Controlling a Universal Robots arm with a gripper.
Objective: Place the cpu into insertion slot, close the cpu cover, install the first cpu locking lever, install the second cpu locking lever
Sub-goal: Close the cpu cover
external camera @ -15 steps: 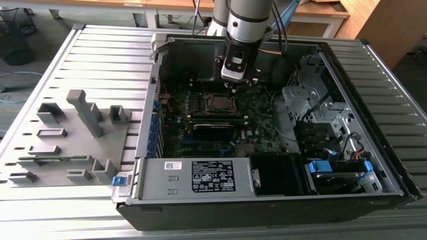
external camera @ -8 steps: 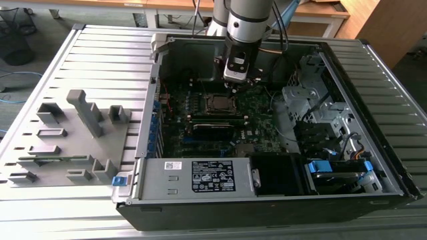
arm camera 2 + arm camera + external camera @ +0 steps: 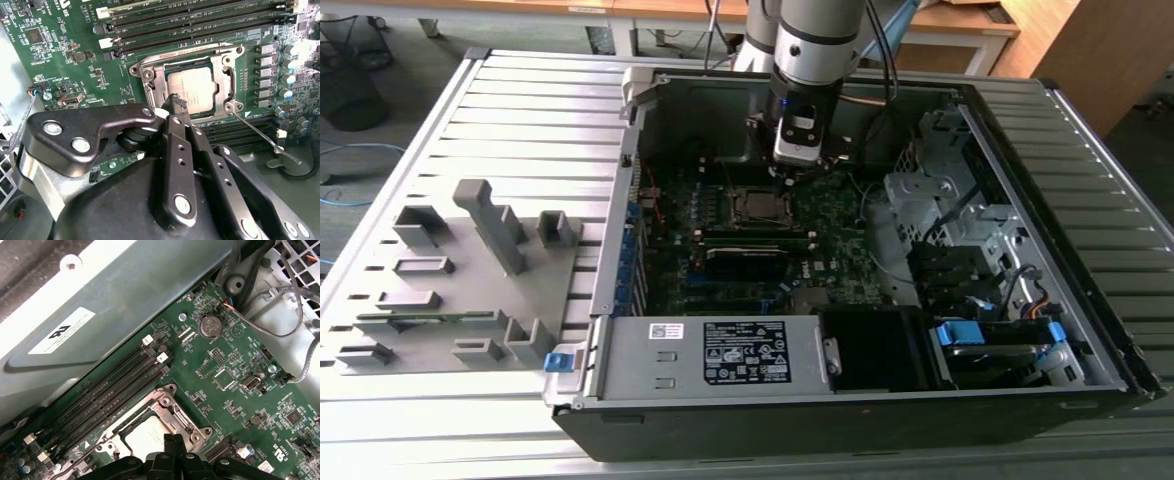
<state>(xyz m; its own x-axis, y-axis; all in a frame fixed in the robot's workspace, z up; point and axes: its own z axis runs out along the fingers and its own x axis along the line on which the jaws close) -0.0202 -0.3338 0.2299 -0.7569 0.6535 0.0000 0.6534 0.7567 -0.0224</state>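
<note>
The cpu (image 3: 192, 86) lies flat in the insertion slot (image 3: 145, 68), its dull metal top showing through the window of the cpu cover (image 3: 223, 75). The cover looks to be down over it. So the first two steps appear done, and I judge the levers to be the step in hand. One thin locking lever (image 3: 260, 135) juts loose from the socket's corner, out over the motherboard (image 3: 55, 30).

The gripper (image 3: 176, 101) has its fingertips pressed together at the socket's edge, beside the cover's rim. Nothing can be seen between them (whether they touch a lever there is hidden). Seating a lever would call for a firm press down, then a small sideways tuck under its hook. The wire is springy and could slip off a closed tip.

The long black memory slots (image 3: 190, 25) run just beside the socket. The board lies in an open computer case (image 3: 620, 300), with the power supply (image 3: 707, 355) along the case's near edge. The case stands on a ribbed metal worktop (image 3: 507, 110), toward the edge at the exterior view's right. A grey fixture tray (image 3: 454, 270) sits near the opposite edge. Wooden desks (image 3: 654, 10) stand beyond.
</note>
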